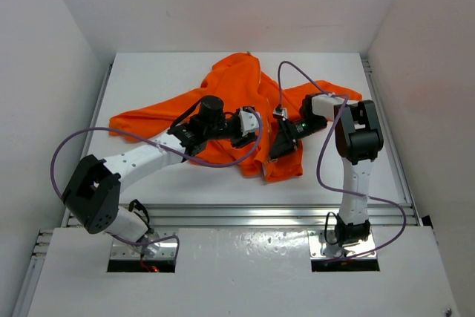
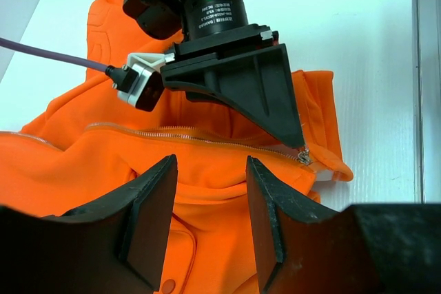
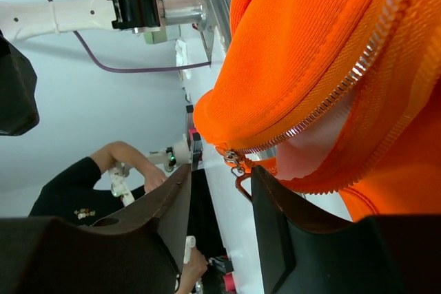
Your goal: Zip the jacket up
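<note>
Seen from above, both wrists crowd over the middle of the jacket (image 1: 230, 83), so its front opening is hidden there, and the crumpled cloth makes hood and sleeves hard to tell apart. It lies across the centre of the white bench (image 1: 148, 83), one long part reaching left and another running right behind the right arm. The right claw (image 3: 222, 173) stands partly open, with the metal slider (image 3: 231, 158) just beyond its fingertips and the small orange pull (image 3: 242, 185) hanging in the gap near one finger; no squeeze on it shows. Its dark fingers cut off the lower cloth and part of a person (image 3: 69, 187) in a dark sleeve beyond the bench. The left claw (image 2: 210, 170) is about half open, flat orange cloth showing between its fingers with no fold pinched; whether the tips press on the cloth I cannot tell. From that wrist the right claw's black body blocks the jacket's upper part, and a snap button (image 2: 167, 284) peeps out beside a finger. The jacket is bright orange, soft and rumpled. Its pale zipper (image 2: 172, 133) is undone, two rows of teeth parting from the slider, which sits low by the hem corner.
</note>
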